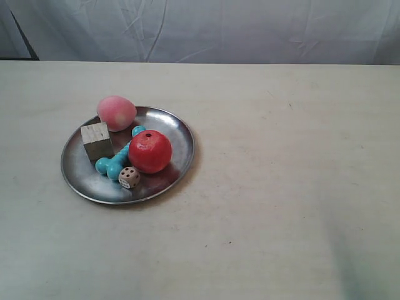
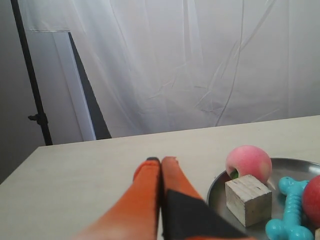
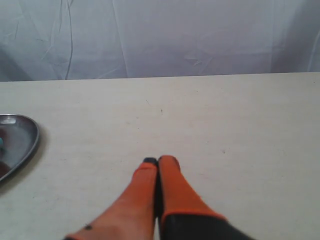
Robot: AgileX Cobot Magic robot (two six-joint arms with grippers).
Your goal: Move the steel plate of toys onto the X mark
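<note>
The steel plate [image 1: 179,132] lies on the table at the exterior view's left. It holds a pink peach [image 1: 116,112], a wooden cube [image 1: 97,140], a turquoise dog-bone [image 1: 115,164], a red apple [image 1: 150,151] and a die [image 1: 129,177]. My left gripper [image 2: 161,160] is shut and empty, raised well above the table. My right gripper [image 3: 157,160] is shut and empty over bare table, well apart from the plate's edge [image 3: 25,142]. A tiny dark mark, likely the X mark [image 3: 161,110], sits on the table beyond it.
The pale table [image 1: 281,206] runs to a far edge against a white curtain [image 1: 206,28]. A dark stand pole [image 2: 32,85] rises beyond the table corner in the left wrist view. Neither arm shows in the exterior view.
</note>
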